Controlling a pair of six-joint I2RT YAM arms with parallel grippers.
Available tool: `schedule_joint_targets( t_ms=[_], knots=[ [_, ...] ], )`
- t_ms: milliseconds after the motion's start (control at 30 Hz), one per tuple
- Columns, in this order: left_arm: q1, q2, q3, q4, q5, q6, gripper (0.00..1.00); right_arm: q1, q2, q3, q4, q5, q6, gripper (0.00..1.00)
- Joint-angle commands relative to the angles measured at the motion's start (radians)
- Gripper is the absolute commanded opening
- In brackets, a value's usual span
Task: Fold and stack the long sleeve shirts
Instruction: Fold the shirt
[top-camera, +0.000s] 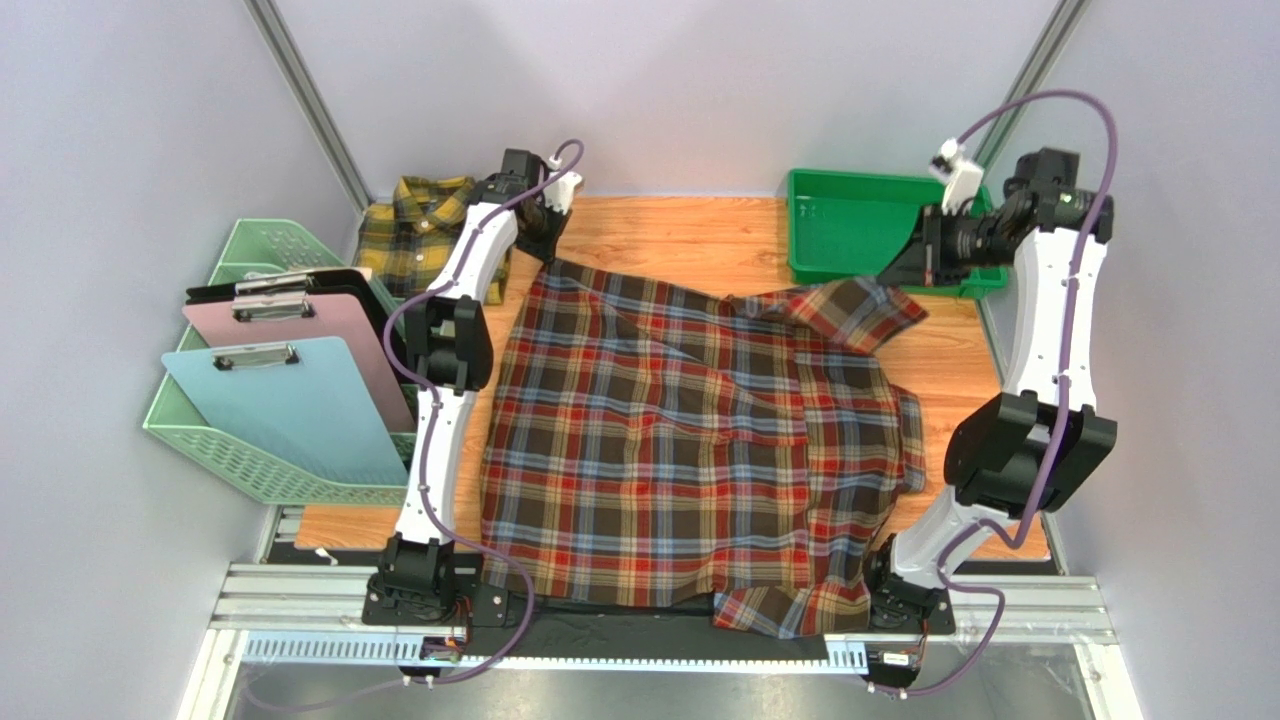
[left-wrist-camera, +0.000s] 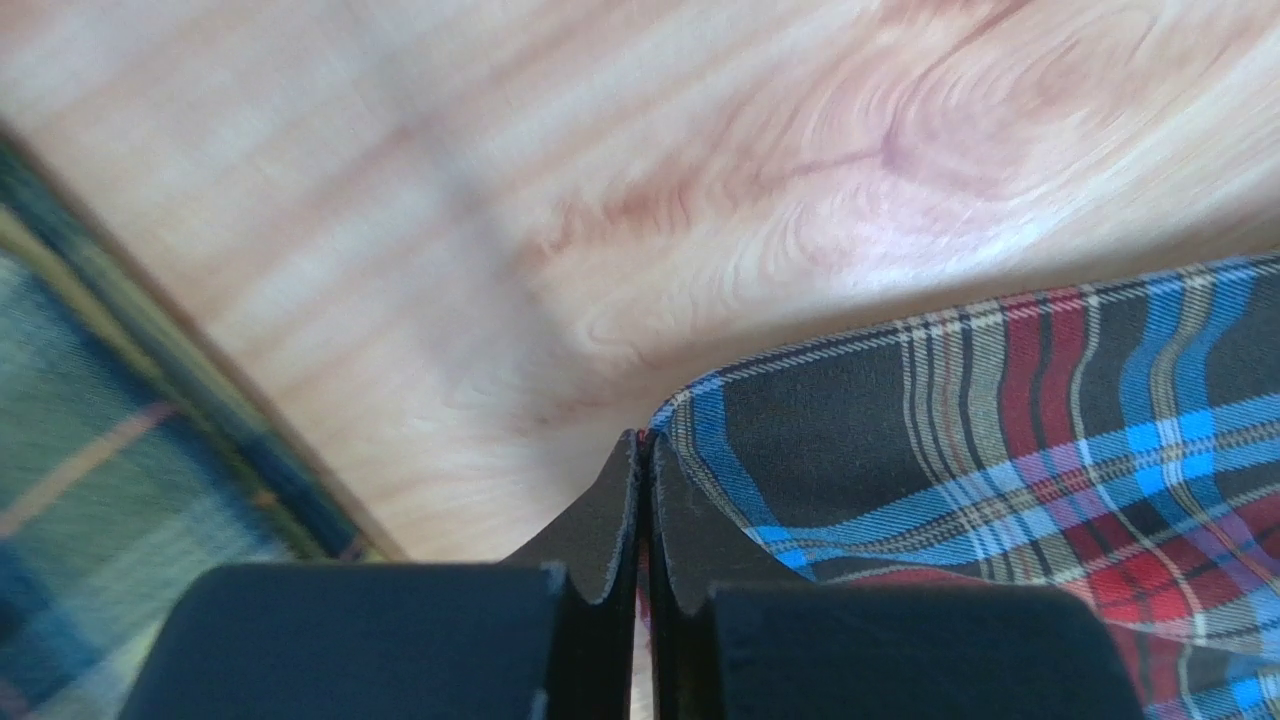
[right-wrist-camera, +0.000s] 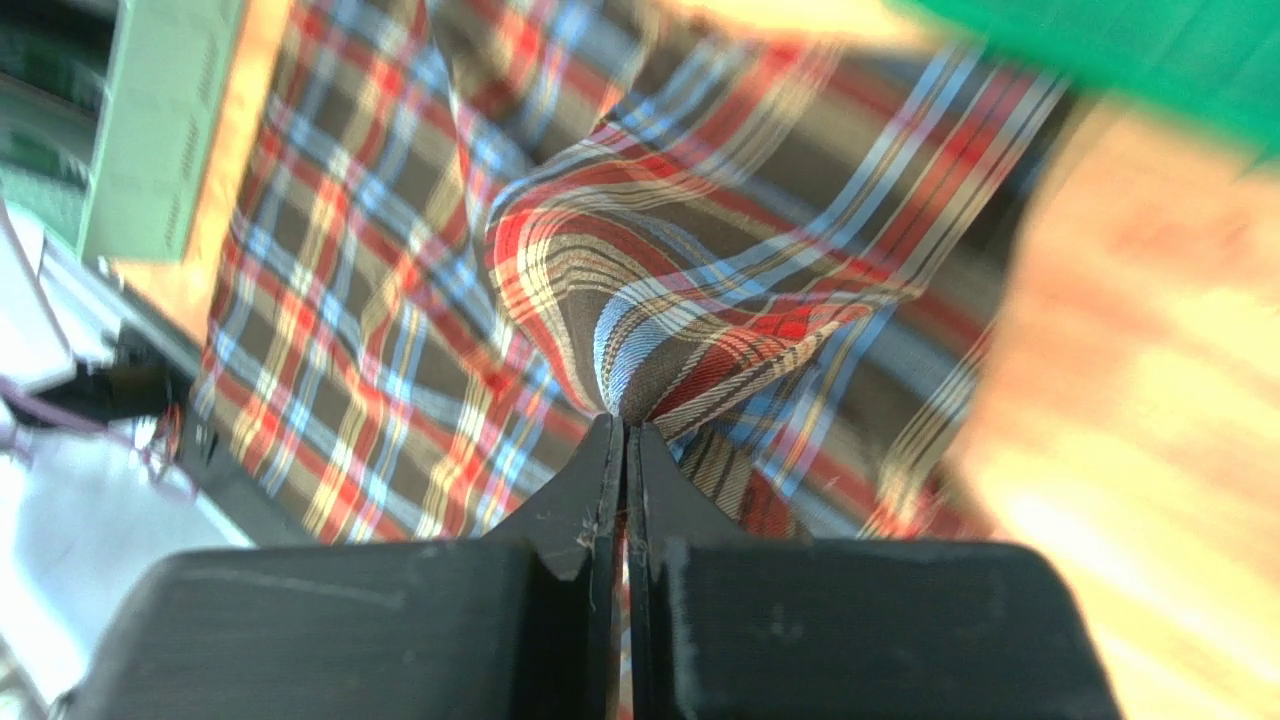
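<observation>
two plaid flannel shirts: red-brown-navy shirt (top-camera: 676, 435), its far edge pinched by left gripper (left-wrist-camera: 643, 443) and right gripper (right-wrist-camera: 624, 428); yellow-green shirt (top-camera: 413, 225) beyond it, partly hidden.

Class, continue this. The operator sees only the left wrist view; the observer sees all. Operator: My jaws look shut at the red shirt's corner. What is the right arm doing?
Observer: The right jaws are shut on a fold of the red shirt, beside the green bin.
Operator: How does it lie?
Observer: Spread across the table, its near edge lapping over the front.
Operator: The yellow cloth at my left?
Observer: A yellow plaid shirt, in the far left corner.
</observation>
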Motion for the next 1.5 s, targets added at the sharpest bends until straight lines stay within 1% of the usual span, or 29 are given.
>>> schedule_joint_targets(
  t_ms=[0,67,100,133,167,200,233,333,400,433,500,533,700,767,867,967,1000,1067,1100,1133,1200,1267,1300,1400,1467],
  knots=[
    [0.015,-0.170,-0.059,0.170,0.036,0.078,0.00,-0.015,0.029,0.185,-0.040,-0.057,0.092,0.00],
    [0.034,-0.234,-0.103,0.190,0.106,0.073,0.00,-0.016,0.017,0.195,-0.043,-0.083,0.109,0.00],
    [0.041,-0.255,-0.155,0.214,0.131,0.068,0.00,-0.015,-0.011,0.190,-0.048,-0.091,0.109,0.00],
    [0.057,-0.300,-0.181,0.226,0.193,0.064,0.00,-0.015,-0.029,0.168,-0.052,-0.098,0.106,0.00],
    [0.063,-0.323,-0.210,0.237,0.224,0.062,0.00,-0.015,-0.051,0.152,-0.061,-0.108,0.097,0.00],
    [0.071,-0.346,-0.267,0.257,0.255,0.065,0.00,-0.015,-0.098,0.135,-0.065,-0.109,0.092,0.00],
    [0.086,-0.392,-0.296,0.266,0.325,0.079,0.00,-0.015,-0.124,0.091,-0.069,-0.109,0.086,0.00],
    [0.104,-0.476,-0.404,0.280,0.419,0.136,0.00,-0.016,-0.230,0.036,-0.091,-0.109,0.058,0.00],
    [0.109,-0.519,-0.483,0.279,0.445,0.174,0.00,-0.016,-0.305,0.005,-0.109,-0.102,0.046,0.00],
    [0.109,-0.559,-0.513,0.277,0.461,0.221,0.00,-0.018,-0.330,0.000,-0.114,-0.098,0.047,0.00],
    [0.109,-0.598,-0.566,0.279,0.468,0.271,0.00,-0.019,-0.397,-0.006,-0.124,-0.092,0.061,0.00],
    [0.109,-0.630,-0.618,0.279,0.476,0.321,0.00,-0.021,-0.420,-0.009,-0.129,-0.092,0.064,0.00],
    [0.109,-0.700,-0.755,0.288,0.465,0.432,0.00,-0.021,-0.584,-0.059,-0.158,-0.042,0.066,0.00],
    [0.109,-0.739,-0.797,0.288,0.470,0.459,0.00,-0.021,-0.626,-0.079,-0.187,-0.007,0.057,0.00],
    [0.109,-0.805,-0.892,0.286,0.488,0.522,0.00,-0.023,-0.706,-0.122,-0.228,0.007,0.053,0.00],
    [0.109,-0.883,-1.005,0.271,0.520,0.610,0.00,-0.023,-0.786,-0.161,-0.253,0.032,0.061,0.00],
    [0.109,-0.904,-1.068,0.271,0.525,0.649,0.00,-0.021,-0.822,-0.175,-0.259,0.040,0.061,0.00],
    [0.109,-0.967,-1.131,0.260,0.530,0.697,0.00,-0.021,-0.855,-0.211,-0.273,0.075,0.058,0.00],
    [0.109,-0.989,-1.190,0.254,0.527,0.755,0.00,-0.020,-0.879,-0.224,-0.284,0.081,0.054,0.00],
    [0.109,-1.027,-1.220,0.250,0.524,0.783,0.00,-0.019,-0.891,-0.234,-0.293,0.081,0.050,0.00],
    [0.109,-1.061,-1.301,0.222,0.508,0.859,0.00,-0.019,-0.921,-0.250,-0.287,0.089,0.038,0.00],
    [0.109,-1.105,-1.353,0.205,0.498,0.906,0.00,-0.019,-0.931,-0.271,-0.285,0.098,0.024,0.00],
    [0.109,-1.116,-1.402,0.202,0.487,0.951,0.00,-0.019,-0.935,-0.282,-0.287,0.099,0.002,0.00],
    [0.109,-1.156,-1.484,0.199,0.476,1.028,0.00,-0.019,-0.942,-0.345,-0.287,0.090,-0.054,0.00],
    [0.109,-1.156,-1.507,0.210,0.470,1.036,0.00,-0.019,-0.938,-0.385,-0.287,0.064,-0.115,0.00]
  ],
)
